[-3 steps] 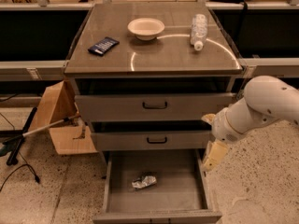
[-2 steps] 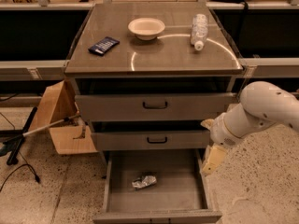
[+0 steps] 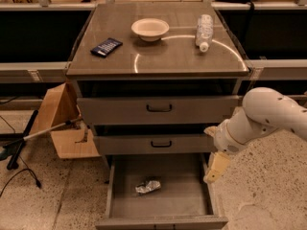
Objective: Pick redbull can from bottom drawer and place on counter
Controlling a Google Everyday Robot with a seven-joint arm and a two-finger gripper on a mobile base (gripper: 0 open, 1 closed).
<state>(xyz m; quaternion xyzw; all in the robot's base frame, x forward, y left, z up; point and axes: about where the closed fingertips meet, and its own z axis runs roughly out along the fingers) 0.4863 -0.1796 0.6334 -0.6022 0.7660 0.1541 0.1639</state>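
Note:
The redbull can, small, silver and dented, lies on its side on the grey floor of the open bottom drawer, left of centre. My gripper hangs from the white arm over the drawer's right edge, to the right of the can and apart from it. The counter is the glossy brown-grey top of the cabinet, with curved light reflections.
On the counter stand a cream bowl, a dark flat packet and a clear plastic bottle lying down. Two upper drawers with black handles are partly out. An open cardboard box and cables sit at the left on the floor.
The arm and gripper have shifted slightly left, towards the drawer's right edge. The can has not moved.

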